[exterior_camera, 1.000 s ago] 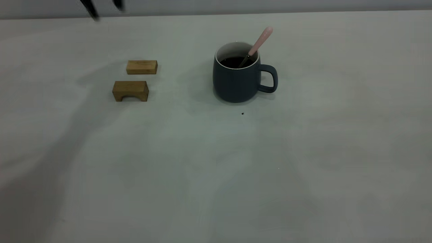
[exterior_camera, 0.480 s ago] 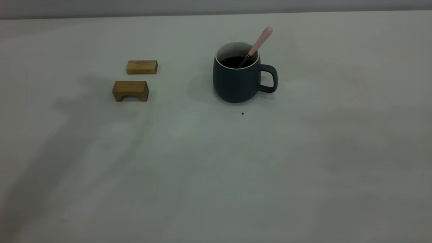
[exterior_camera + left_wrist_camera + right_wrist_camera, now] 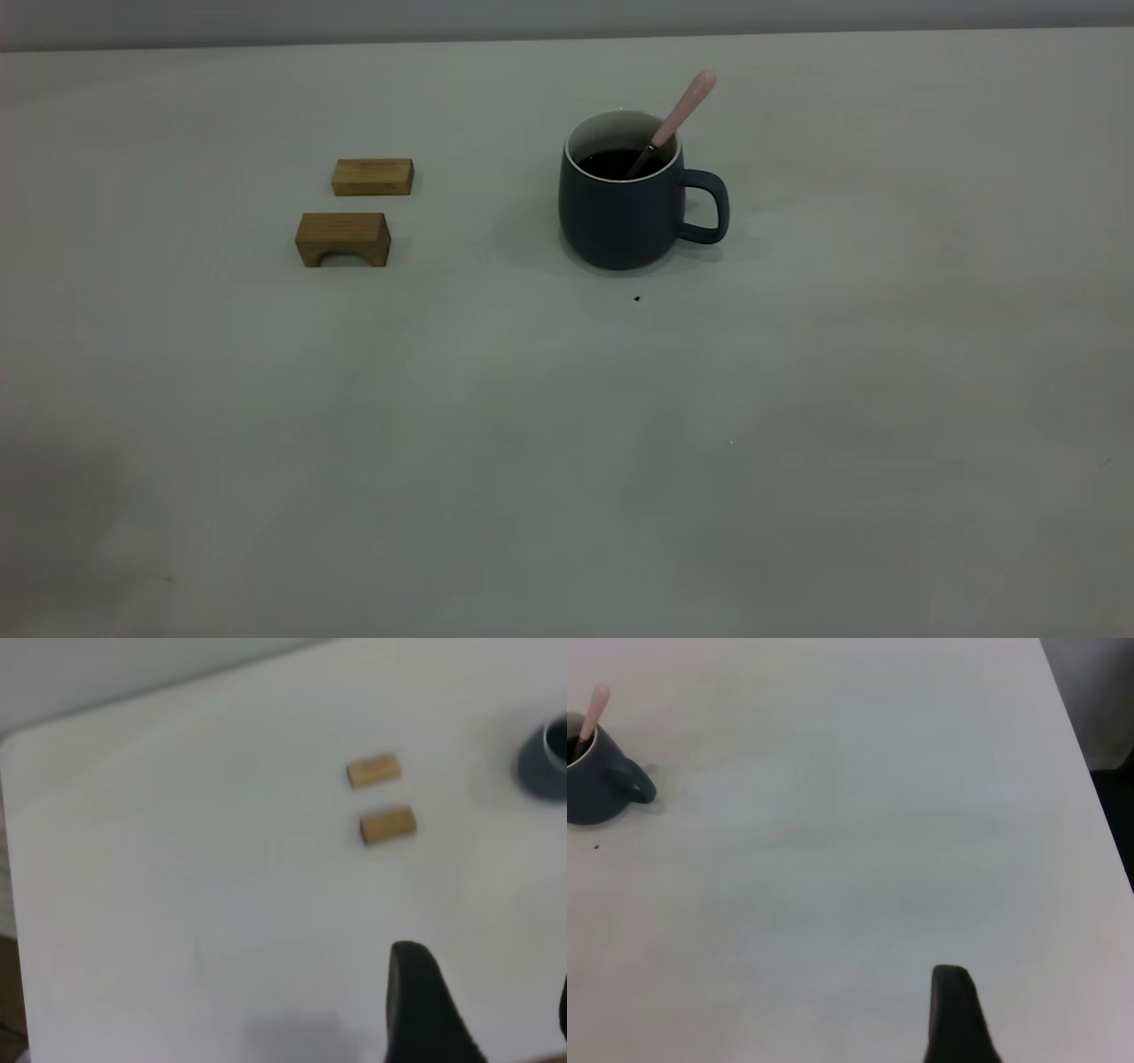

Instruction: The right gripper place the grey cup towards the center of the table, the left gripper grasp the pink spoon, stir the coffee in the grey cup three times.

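One rounded slate-grey ceramic mug, the grey cup [image 3: 622, 211], stands upright on the matte pale grey table [image 3: 567, 461]; white glazed inside, one loop handle on its right side. Coffee [image 3: 611, 163] inside: dark, near black.

One pink spoon [image 3: 680, 113], slim, pale pink handle with a grey metal neck, leans in the cup against the rim on the handle side.

Two brown wooden blocks well left of the cup: one flat rectangular block [image 3: 373, 176], one arch-cut block [image 3: 343, 238] just in front of it.

One tiny dark speck [image 3: 637, 299] just in front of the cup.

Left gripper [image 3: 483, 1010]: one black finger and the edge of a second show with a wide gap between, holding nothing, well apart from the cup.

Right gripper [image 3: 954, 1014]: only one black finger shows; spread cannot be told; far from the cup.
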Motion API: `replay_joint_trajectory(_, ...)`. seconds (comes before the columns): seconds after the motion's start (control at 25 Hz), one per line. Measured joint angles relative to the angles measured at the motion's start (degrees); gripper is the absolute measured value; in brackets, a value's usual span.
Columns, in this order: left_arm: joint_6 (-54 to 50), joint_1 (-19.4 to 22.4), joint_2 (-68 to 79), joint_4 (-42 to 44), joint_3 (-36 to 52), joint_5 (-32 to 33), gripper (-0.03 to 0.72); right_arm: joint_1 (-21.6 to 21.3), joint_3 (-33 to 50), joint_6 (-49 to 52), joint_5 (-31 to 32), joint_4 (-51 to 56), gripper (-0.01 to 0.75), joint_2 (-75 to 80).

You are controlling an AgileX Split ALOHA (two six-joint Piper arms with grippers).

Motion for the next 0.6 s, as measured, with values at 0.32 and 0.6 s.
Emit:
replay_joint_trajectory(0.32, -0.2, 11.3, -33.5, -1.7, 32.9, -0.3, 0.446, 0.0, 0.0, 0.0, 0.0, 0.0, 0.523, 0.0)
replay_joint_trajectory(0.6, 0.8, 18.1, -51.0, -5.5, 46.8, -1.9, 0.446, 0.0, 0.0, 0.0, 0.0, 0.0, 0.523, 0.0)
